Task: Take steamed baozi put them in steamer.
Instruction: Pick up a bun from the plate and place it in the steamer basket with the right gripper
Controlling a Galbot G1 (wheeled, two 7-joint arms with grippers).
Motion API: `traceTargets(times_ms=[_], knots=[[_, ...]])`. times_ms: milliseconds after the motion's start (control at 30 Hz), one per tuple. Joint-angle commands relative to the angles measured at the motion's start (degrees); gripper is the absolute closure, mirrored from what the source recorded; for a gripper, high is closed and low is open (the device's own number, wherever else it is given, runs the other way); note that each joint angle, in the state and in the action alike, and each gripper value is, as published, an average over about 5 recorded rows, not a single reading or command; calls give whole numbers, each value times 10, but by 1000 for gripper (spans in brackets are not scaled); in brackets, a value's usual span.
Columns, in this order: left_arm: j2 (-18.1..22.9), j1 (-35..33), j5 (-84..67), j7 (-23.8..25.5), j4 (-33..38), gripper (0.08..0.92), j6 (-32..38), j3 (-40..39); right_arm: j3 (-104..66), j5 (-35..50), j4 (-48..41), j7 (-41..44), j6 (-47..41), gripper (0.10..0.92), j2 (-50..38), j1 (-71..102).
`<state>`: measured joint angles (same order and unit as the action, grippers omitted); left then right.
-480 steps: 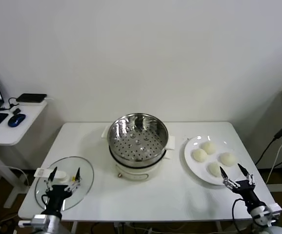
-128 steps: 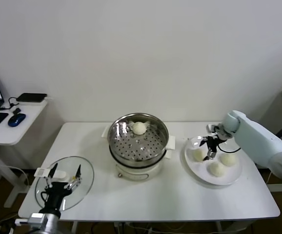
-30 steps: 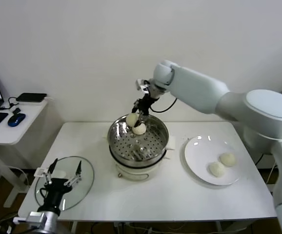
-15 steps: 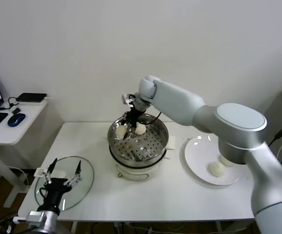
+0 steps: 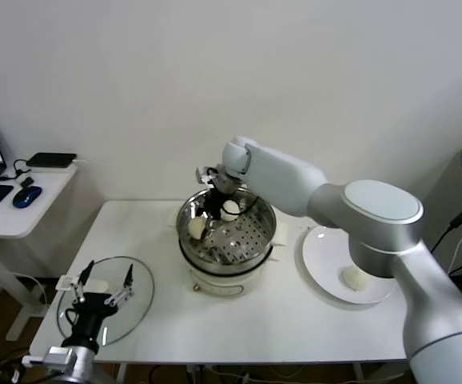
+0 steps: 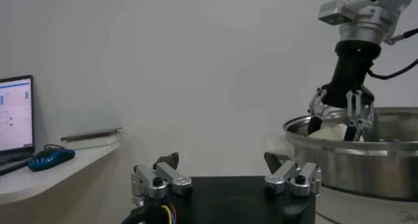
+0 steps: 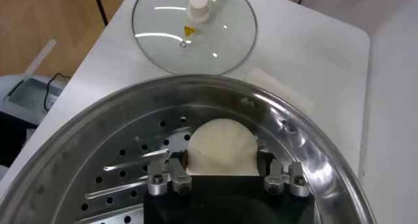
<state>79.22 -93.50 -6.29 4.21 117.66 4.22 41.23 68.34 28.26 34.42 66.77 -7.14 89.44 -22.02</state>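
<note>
- Right tool (image 5: 208, 210) is reaching down inside the round shiny stainless-steel steamer basket (image 5: 255, 210), near its left inner wall, with the big white arm stretched across from the right side of the desk.
- Its fingers (image 7: 168, 177) sit on either side of a smooth cream-white round bun (image 7: 221, 147), spread about as wide as the bun itself. They're actually pressing on it, not just bracketing it, so call it fingers gripping the bun.
- From the head view that same bun (image 5: 197, 228) is held above the perforated floor at the left of the basket, and a second cream-white bun (image 5: 230, 210) sits deeper in, toward the back, right beside the tool.
- The basket sits on a white electric pot base (image 5: 215, 282) in the middle of the white desk (image 5: 295, 320).
- Off to the right, a flat white round plate (image 5: 327, 264) holds one more pale bun (image 5: 355, 278); the arm covers part of the plate, so anything else on it is hidden.
- Left tool (image 5: 103, 290) is parked at the front left corner of the desk, over the round glass lid (image 5: 135, 308), its fingers (image 6: 161, 179) spread wide with nothing between them.
</note>
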Motion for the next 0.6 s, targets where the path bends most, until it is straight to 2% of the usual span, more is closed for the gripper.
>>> traceTargets(times_ms=[33,333,500,600], knots=[[0,1,0,0,-1,177,0,-1,2,-7,-3,0,2,355,5,5],[2,3,1,0,-2,177,-1,-2,7,-9,1,-2,7,336,-1,6],[2,4,2,0,-2,177,-1,-3,6,-9,4,-2,8,239,-5,6],[2,5,2,0,-1,177,-1,-4,6,-6,9,0,8,208,-9,-1]])
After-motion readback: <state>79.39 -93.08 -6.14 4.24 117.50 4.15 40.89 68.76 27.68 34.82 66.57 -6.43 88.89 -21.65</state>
